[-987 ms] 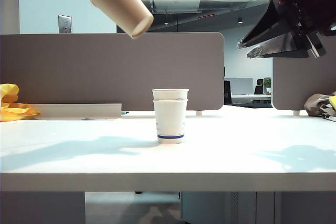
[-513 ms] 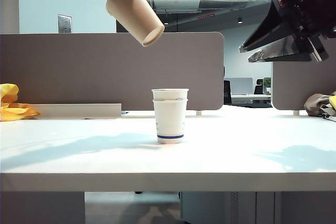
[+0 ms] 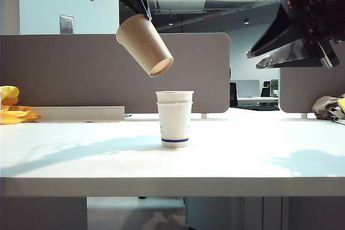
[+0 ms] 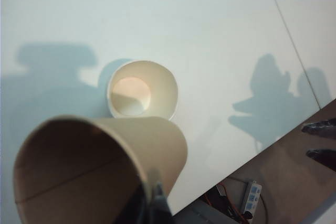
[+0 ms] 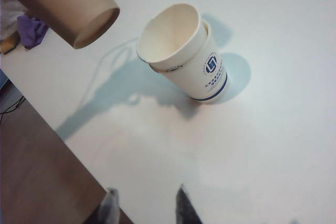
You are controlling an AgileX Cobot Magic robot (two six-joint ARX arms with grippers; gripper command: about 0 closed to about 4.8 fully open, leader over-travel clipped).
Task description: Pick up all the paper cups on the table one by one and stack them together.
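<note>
While the left gripper (image 3: 141, 12) is holding the tilted brown cup (image 3: 144, 45) above the stacked white cups (image 3: 174, 118) on the tabletop (image 3: 259, 160), its fingers (image 4: 156, 200) are pinching the rim; the right gripper (image 5: 144, 205) is hovering partly open.

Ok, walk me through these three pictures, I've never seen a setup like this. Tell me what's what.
It is a robot with two arms, each ending in a two-finger tool. One picture is shot from the front, level with the white table; the other two come from cameras on the wrists, looking down. On the table stand two white cups, one nested in the other. The left tool, high on the left, is shut on the rim of a brown cup, tilted in the air above and left of the white pair. The right tool hangs open and empty at the upper right.
</note>
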